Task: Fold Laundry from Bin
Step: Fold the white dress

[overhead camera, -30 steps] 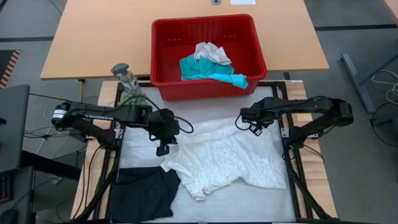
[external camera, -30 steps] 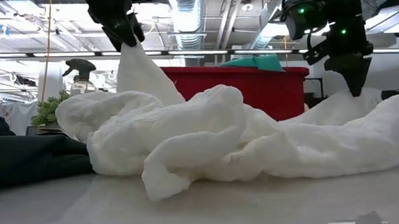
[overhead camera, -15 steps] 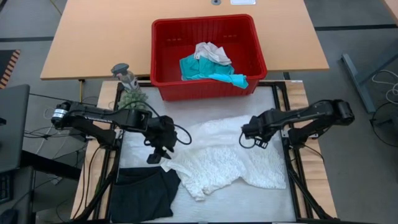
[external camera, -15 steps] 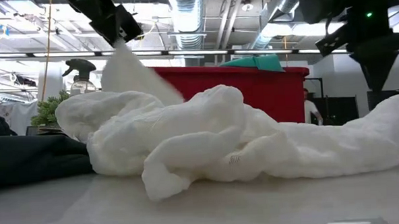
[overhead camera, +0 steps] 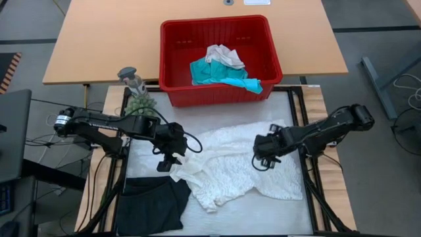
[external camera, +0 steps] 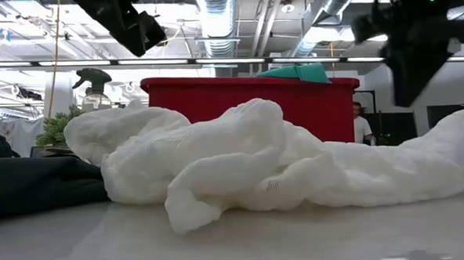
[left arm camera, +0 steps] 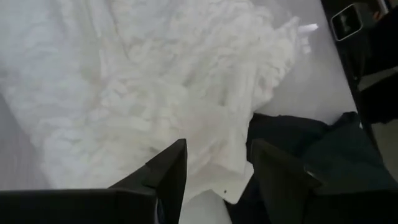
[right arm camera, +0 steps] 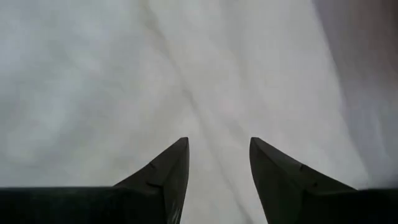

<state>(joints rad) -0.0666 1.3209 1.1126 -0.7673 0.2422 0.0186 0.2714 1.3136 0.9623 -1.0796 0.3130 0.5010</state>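
A white lacy garment (overhead camera: 237, 164) lies crumpled on the white table (overhead camera: 289, 217); in the low view it is a low heap (external camera: 257, 160). A black garment (overhead camera: 151, 204) lies at the near left. The red bin (overhead camera: 220, 59) stands at the far edge, with a teal garment (overhead camera: 220, 74) and a white one (overhead camera: 223, 56) inside. My left gripper (overhead camera: 168, 161) hangs open above the white garment's left edge (left arm camera: 155, 81), clear of it. My right gripper (overhead camera: 263, 158) hangs open over the garment's right half (right arm camera: 186, 74), touching nothing.
A spray bottle (overhead camera: 131, 78) and a small green plant (overhead camera: 139, 102) stand at the far left, beside the bin. A wooden table (overhead camera: 99, 39) lies beyond the bin. A bare strip of the table shows along the near edge, right of the black garment.
My left gripper has let go of the white garment's raised corner, which has fallen back onto the heap. My right gripper has let go of the garment's right part, turned, and moved toward the table's near edge above the cloth.
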